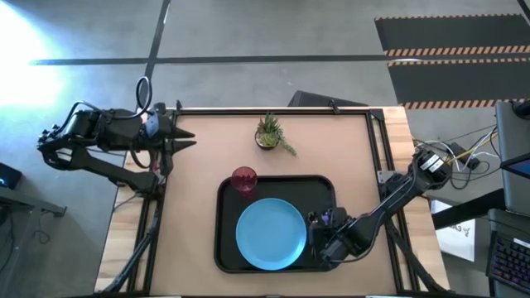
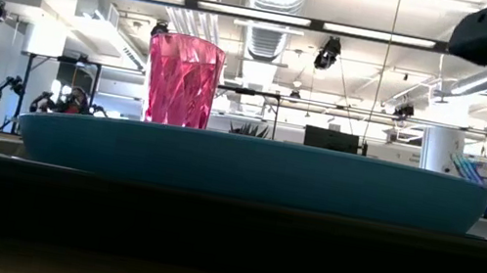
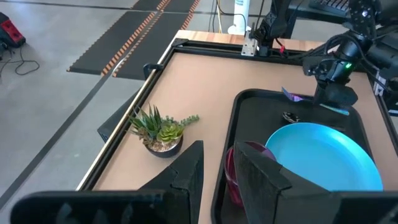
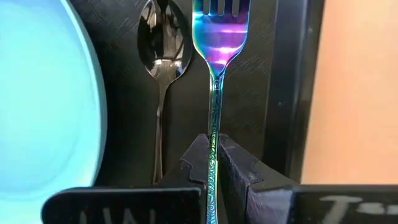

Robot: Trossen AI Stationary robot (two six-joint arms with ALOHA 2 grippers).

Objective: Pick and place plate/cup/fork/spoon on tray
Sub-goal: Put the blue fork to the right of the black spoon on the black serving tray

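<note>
The plate (image 1: 271, 233), cup (image 1: 244, 179) and spoon (image 4: 160, 56) sit on the tray (image 1: 224, 248). The right gripper (image 4: 212, 163) pinches the fork (image 4: 216, 37) just above the tray, probably not touching it. The left gripper (image 3: 216, 174), fingers open, waits at the counter (image 1: 207, 149) edge.

Glossy iridescent metal fork (image 4: 219, 37)

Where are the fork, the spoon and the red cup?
fork (image 4: 216, 37): right wrist view, on its shiny neck below the tines.
spoon (image 4: 160, 40): right wrist view, on its oval bowl.
cup (image 2: 181, 82): low view, on its ribbed side wall.
</note>
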